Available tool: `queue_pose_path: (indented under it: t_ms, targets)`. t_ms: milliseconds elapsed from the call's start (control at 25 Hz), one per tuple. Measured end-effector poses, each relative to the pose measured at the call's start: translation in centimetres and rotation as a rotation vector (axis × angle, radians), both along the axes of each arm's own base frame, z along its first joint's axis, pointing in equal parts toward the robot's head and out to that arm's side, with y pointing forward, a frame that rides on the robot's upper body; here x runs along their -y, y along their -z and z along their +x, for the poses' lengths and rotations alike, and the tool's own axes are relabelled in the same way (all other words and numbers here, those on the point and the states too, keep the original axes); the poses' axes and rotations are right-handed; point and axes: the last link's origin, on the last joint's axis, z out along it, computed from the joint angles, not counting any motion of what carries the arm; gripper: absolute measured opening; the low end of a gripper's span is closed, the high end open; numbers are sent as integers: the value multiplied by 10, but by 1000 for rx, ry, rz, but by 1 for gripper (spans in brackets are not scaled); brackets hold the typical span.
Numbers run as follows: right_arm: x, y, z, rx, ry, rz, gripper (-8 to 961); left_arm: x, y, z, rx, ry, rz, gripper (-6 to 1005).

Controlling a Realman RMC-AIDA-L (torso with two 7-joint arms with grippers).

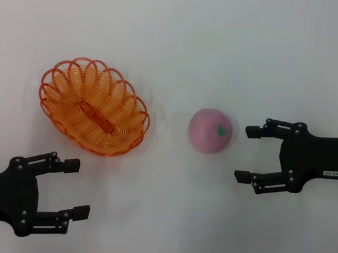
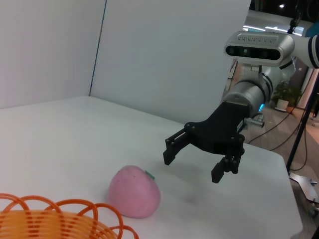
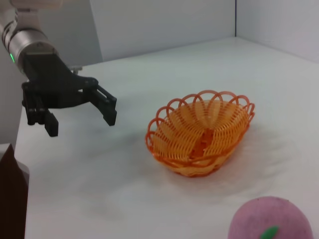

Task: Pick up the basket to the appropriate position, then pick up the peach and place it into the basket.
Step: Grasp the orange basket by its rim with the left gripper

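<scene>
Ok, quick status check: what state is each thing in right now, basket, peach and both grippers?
basket: upright on the table, empty, not held.
peach: on the table beside the basket, apart from it, not held.
left gripper: open, empty, near the basket.
right gripper: open, empty, close beside the peach, not touching it.

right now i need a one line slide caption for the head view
Both open grippers, left and right, hover over the white table, orange basket and pink peach untouched between them.
</scene>
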Motion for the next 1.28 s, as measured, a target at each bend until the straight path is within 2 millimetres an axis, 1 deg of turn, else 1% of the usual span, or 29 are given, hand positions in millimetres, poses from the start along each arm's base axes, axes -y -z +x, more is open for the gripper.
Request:
queue_pose_path:
  t_ms: [520, 680, 960, 1160, 1280]
  targets:
    - [-1, -2, 4, 13, 18, 8, 945, 1, -2, -1, 0, -8, -2, 842]
    - [0, -1, 4, 8, 23, 7, 945, 0, -3, 0, 28, -27, 2, 842]
    - [-2, -3, 1, -10, 39, 10, 944, -13, -19, 9, 149, -182, -62, 842]
    - [-5, -5, 0, -18, 53, 17, 944, -33, -31, 11, 196, -376, -164, 841]
    - [-6, -6, -1, -21, 59, 15, 944, -42, -37, 12, 213, -458, -198, 842]
